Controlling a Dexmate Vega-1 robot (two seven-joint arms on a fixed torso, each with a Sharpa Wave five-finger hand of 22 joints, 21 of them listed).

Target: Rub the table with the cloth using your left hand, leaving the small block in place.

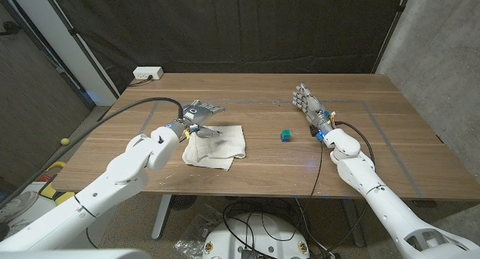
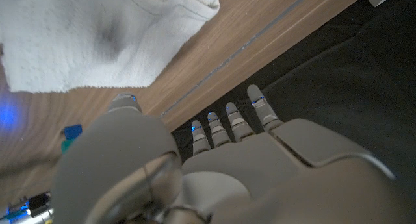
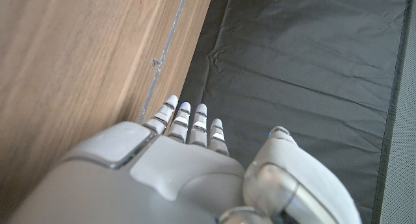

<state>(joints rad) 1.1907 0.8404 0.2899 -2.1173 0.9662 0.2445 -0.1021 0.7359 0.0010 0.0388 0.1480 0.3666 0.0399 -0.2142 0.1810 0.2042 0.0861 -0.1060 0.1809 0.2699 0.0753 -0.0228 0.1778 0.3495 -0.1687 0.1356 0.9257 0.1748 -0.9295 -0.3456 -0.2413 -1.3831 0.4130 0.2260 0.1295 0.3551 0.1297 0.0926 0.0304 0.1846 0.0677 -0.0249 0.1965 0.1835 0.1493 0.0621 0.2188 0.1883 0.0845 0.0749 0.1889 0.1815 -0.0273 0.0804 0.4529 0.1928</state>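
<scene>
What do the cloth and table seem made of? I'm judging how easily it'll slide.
The cloth looks like soft white terry or cotton: fuzzy, rumpled folds. The table looks like wood or wood-look laminate: brown grain streaks, smooth matte surface. Which one is unclear.

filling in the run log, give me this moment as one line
left hand: open, at cloth far edge, not gripping | right hand: open, idle | block: apart from cloth | rubbing: not evident

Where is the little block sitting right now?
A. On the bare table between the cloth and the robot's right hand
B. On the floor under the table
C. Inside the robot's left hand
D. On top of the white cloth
A: in the head view the small block sits on the bare wood of the table, apart from the cloth and short of the right hand.
</scene>
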